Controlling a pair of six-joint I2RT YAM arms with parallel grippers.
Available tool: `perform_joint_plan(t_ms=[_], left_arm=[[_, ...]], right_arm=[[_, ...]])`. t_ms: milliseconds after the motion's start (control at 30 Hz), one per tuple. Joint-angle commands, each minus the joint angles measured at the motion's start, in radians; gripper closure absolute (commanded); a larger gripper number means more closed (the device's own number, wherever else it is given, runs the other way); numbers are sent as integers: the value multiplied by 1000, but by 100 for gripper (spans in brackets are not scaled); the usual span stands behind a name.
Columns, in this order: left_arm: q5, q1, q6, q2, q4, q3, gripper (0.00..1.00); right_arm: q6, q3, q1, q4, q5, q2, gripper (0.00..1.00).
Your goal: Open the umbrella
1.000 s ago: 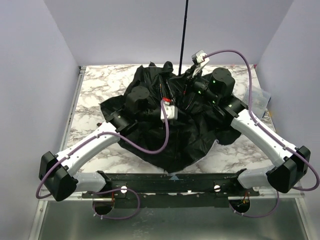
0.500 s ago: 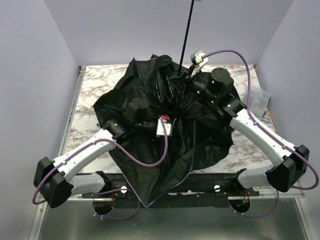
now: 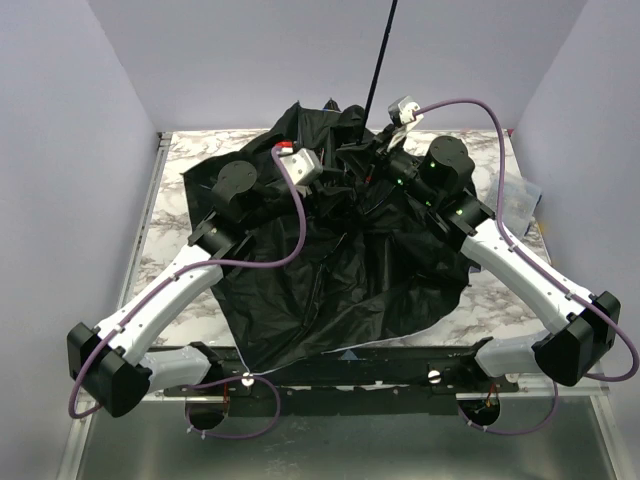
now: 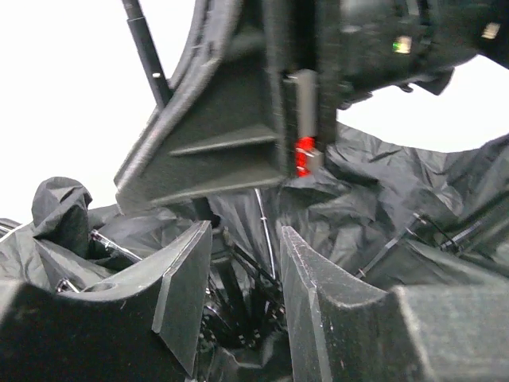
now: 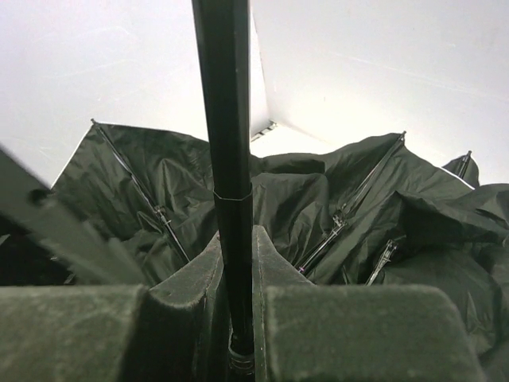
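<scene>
Across marble table: umbrella lying outer side down, black inside up. Its canopy sprawled from far centre to near edge, part-spread, slack, not locked out. Thin shaft sticking up at far centre, leaning a bit right.

Handling, as a guess: light overall. Fabric soft, floppy, slippery, so no use as a hold. Thin ribs hinged, easy to bend or snag; best kept off pads. Shaft stiff but slim, smooth, telescopic; apt to slip thru a loose pinch or collapse if shoved endwise. Best holds: shaft low down as anchor, plus hub where ribs meet shaft, for pushing. Handle out of view.

Low on shaft: right gripper clenched, shaft pinched between both fingers and running straight up out of the grip. Right arm reaching diag. from near right to far centre, wrist over middle of canopy.

Just left of shaft, close beside it: left gripper, fingers parted abt halfway, astride hub and rib roots. Whether pads press on anything: can't tell. Left arm stretched from near left, forearm over left side of canopy, wrist turned right toward shaft.
</scene>
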Motion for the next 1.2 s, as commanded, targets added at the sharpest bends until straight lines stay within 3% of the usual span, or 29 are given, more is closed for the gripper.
perform_joint_plan(t_ms=[0, 100, 267, 400, 600, 800, 1000, 1167], left_arm=[[-128, 3, -97, 81, 50, 67, 59], [-148, 3, -108, 120, 51, 101, 60], [-155, 2, -110, 167, 79, 122, 74], [-150, 7, -105, 183, 38, 90, 79], [-137, 40, -80, 153, -66, -59, 79], [-169, 60, -88, 162, -192, -141, 72], [-204, 64, -94, 195, -279, -151, 70], [-174, 68, -49, 172, -232, -150, 69]], right_arm=[[29, -1, -2, 93, -34, -46, 100], [33, 0, -2, 89, -35, -52, 100], [60, 2, -2, 90, -49, -54, 100], [73, 20, -2, 86, -27, -49, 100], [60, 70, -3, 65, -10, -47, 100], [70, 117, -3, 66, -25, -40, 100], [52, 156, -6, 77, -22, -29, 100], [34, 160, -10, 75, -58, -25, 100]])
